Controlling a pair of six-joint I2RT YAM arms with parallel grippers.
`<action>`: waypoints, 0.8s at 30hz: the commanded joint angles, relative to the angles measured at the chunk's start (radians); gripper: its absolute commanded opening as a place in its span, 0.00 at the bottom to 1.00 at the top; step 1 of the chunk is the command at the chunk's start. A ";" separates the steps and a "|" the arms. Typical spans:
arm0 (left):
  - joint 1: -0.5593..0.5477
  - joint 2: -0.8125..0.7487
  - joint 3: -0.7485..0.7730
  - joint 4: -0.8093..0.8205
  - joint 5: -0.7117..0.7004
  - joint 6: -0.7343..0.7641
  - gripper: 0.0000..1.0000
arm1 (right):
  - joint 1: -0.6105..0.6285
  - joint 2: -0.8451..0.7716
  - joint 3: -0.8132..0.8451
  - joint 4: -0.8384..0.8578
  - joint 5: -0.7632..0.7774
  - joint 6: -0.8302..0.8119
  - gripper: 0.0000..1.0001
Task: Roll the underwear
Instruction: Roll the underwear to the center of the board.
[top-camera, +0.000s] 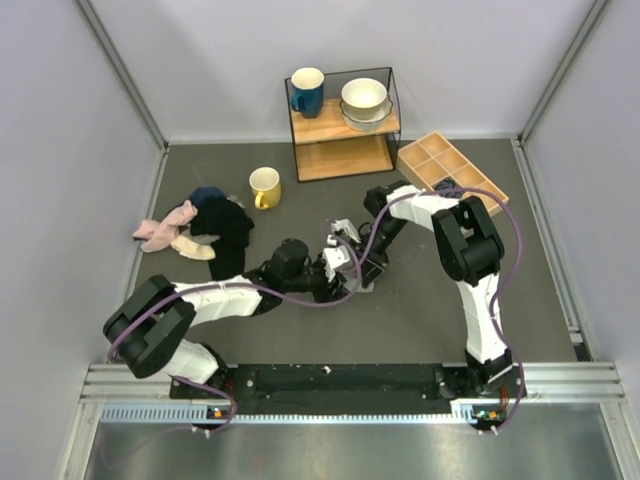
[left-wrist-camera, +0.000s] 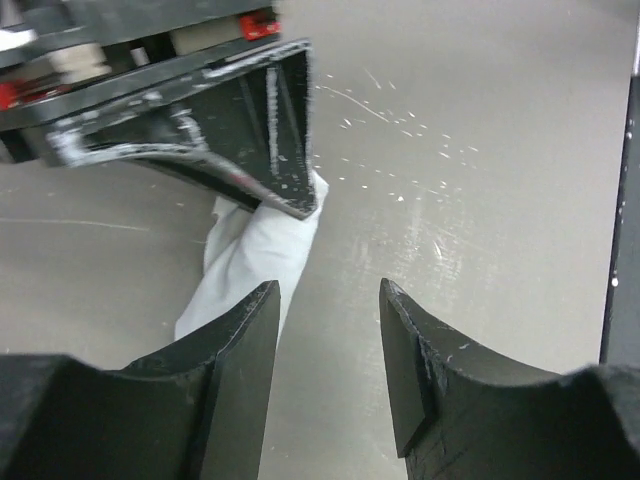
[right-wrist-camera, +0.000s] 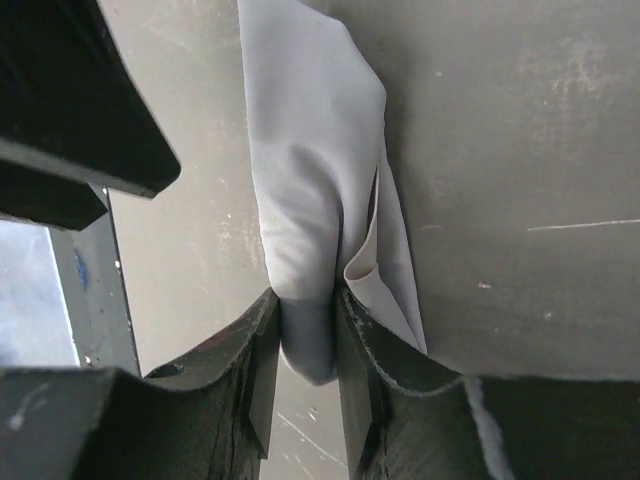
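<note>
Grey bench (top-camera: 420, 300), white walls: the underwear (right-wrist-camera: 310, 200) lies bunched at centre. The right jaws, from 2 o'clock, pinch one end; the left jaws, at 8 o'clock, gape empty. Best keep the cloth taut while rolling.

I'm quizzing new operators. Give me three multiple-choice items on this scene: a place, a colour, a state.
1. The yellow mug stands: A on the shelf; B on the table; C on the floor.
2. The shelf's mug is: A blue; B red; C white.
3. The right pincer is: A open; B shut on the underwear; C shut on nothing.
Answers: B, it sits on the table beside the shelf. A, it is dark blue. B, grey cloth is pinched between its fingers.
</note>
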 joint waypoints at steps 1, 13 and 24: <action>-0.062 -0.021 -0.009 -0.024 -0.078 0.180 0.50 | -0.011 0.051 0.026 -0.011 0.043 0.026 0.29; -0.082 0.161 0.172 -0.172 -0.233 0.206 0.41 | -0.024 0.062 0.032 -0.026 0.032 0.029 0.30; -0.081 0.241 0.227 -0.273 -0.296 0.156 0.22 | -0.024 0.009 0.040 -0.046 -0.004 0.012 0.35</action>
